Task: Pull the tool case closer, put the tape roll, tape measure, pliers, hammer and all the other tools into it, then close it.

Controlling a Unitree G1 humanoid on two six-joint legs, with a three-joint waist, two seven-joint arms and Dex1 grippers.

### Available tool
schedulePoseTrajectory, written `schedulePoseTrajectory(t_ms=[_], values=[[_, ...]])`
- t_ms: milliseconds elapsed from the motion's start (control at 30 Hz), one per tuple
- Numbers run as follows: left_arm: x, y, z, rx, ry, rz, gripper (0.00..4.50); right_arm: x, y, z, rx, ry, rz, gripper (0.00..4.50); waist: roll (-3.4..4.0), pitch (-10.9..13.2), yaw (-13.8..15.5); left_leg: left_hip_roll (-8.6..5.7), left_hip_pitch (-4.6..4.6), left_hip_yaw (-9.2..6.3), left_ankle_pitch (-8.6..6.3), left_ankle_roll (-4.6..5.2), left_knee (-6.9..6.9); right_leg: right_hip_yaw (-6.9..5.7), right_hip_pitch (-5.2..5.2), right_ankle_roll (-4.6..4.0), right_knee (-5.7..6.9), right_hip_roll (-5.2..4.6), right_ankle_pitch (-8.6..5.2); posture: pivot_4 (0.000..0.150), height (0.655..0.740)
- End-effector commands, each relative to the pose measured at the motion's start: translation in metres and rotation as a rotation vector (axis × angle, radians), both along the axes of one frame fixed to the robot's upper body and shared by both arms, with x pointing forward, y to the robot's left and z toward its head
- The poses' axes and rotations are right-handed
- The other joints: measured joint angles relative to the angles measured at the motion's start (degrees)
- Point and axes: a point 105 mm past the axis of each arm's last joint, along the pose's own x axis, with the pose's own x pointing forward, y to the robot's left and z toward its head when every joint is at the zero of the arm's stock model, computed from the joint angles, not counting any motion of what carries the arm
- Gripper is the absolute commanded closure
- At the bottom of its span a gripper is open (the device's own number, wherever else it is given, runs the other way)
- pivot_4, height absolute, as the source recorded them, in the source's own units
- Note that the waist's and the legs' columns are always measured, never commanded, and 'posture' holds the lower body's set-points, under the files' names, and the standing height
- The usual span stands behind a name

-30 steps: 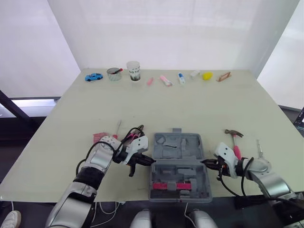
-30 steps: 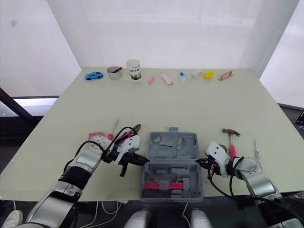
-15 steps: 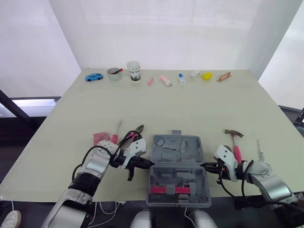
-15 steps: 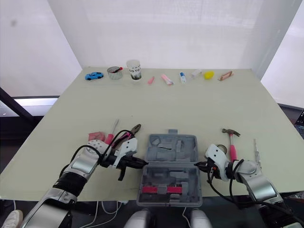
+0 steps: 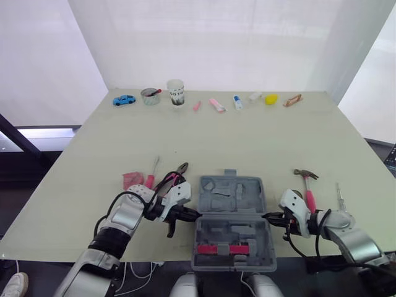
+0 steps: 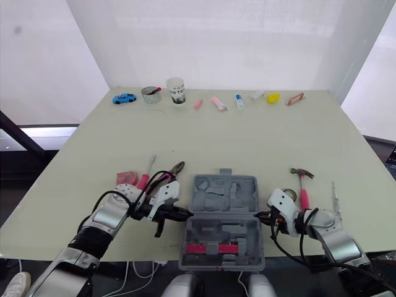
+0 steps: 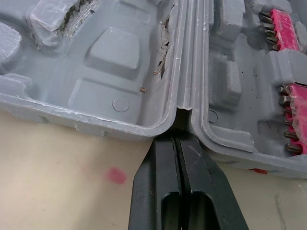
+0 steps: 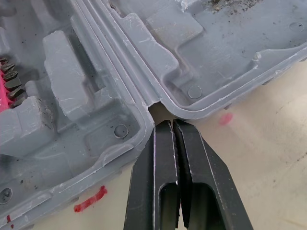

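Grey plastic tool case lies open at the near edge of the table, between left gripper and right gripper. We note each with fingers pressed together, gripping nothing, tips lodged in the hinge notches. We judge the pull nearly done; next, back out and fetch the hammer.

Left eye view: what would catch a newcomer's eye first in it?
The open grey tool case lies at the near edge of the table, with pink bits in its near half. The left claw and right claw, both shut, sit at its hinge ends, one on each side. A pink-handled hammer lies right of the case.
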Motion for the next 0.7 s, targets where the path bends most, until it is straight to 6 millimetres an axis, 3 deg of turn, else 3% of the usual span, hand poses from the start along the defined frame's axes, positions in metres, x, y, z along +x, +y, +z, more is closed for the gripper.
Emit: schedulePoseTrajectory(t_ms=[33, 700], values=[[-0.0053, -0.0195, 0.0033, -0.041, -0.010, -0.071, 4.50, -0.0017, 0.0060, 0.0106, 0.034, -0.027, 0.028, 4.40, 0.00, 0.00, 0.03, 0.00, 0.00, 0.00, 0.00, 0.00, 0.01, 0.00, 0.01, 0.00, 0.00, 0.00, 0.00, 0.150, 0.7400], [-0.0119, -0.0163, 0.0028, -0.042, 0.023, -0.071, 4.50, -0.0073, 0.0101, 0.0097, 0.051, 0.011, 0.049, 4.40, 0.00, 0.00, -0.05, 0.00, 0.01, -0.05, 0.00, 0.00, 0.02, -0.04, 0.04, -0.01, -0.02, 0.00, 0.00, 0.150, 0.7400]])
